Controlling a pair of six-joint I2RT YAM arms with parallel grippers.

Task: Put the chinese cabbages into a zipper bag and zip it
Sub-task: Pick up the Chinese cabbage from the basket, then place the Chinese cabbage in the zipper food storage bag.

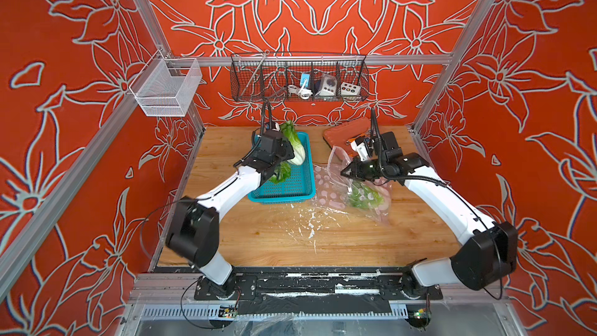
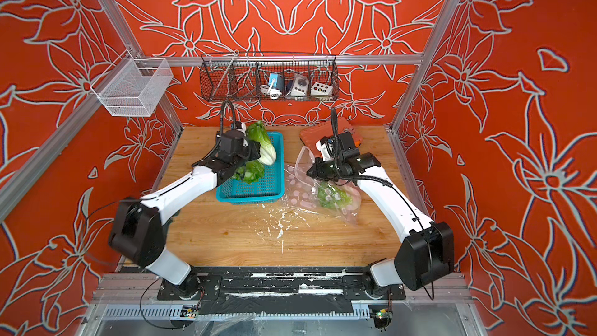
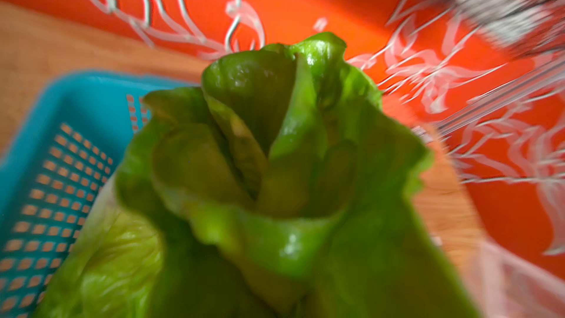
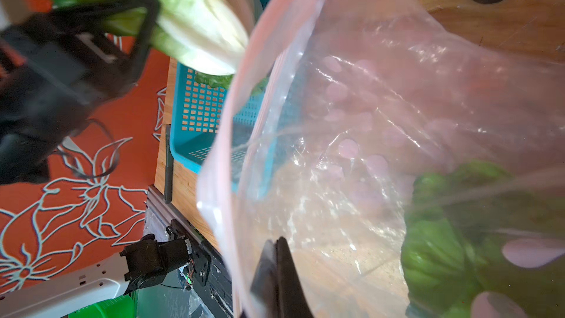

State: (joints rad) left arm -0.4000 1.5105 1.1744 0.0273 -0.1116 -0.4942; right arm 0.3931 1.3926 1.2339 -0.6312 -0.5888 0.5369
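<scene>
The left gripper [image 4: 137, 26] had its black fingers closed around the middle of the first cabbage [image 1: 295, 147]. This head was tilted over the far end of the teal basket [image 1: 292, 190], its white base lower and turned toward the bag, its green leaves [image 3: 275, 163] pointing up toward the back wall. Whether the base touched the basket's rim, I could not tell. The second cabbage [image 1: 280, 172] lay inside the basket, and only its frilly green leaves showed from under the left wrist.

Just beside the basket, on the wooden table [image 1: 258, 240], lay the zipper bag [image 1: 329, 189], clear with pale pink dots. The right gripper [image 1: 343, 172] was closed tight, pinching the bag's upper edge, and it held the mouth raised and open toward the basket. In the right wrist view the two fingers [image 4: 284, 270] were pressed together on the plastic [image 4: 367, 102]. The third cabbage [image 1: 365, 196] was inside the bag, deep at its closed end, with its leaves green behind the film. An orange case [image 1: 345, 132] lay at the back of the table, behind the right wrist.
</scene>
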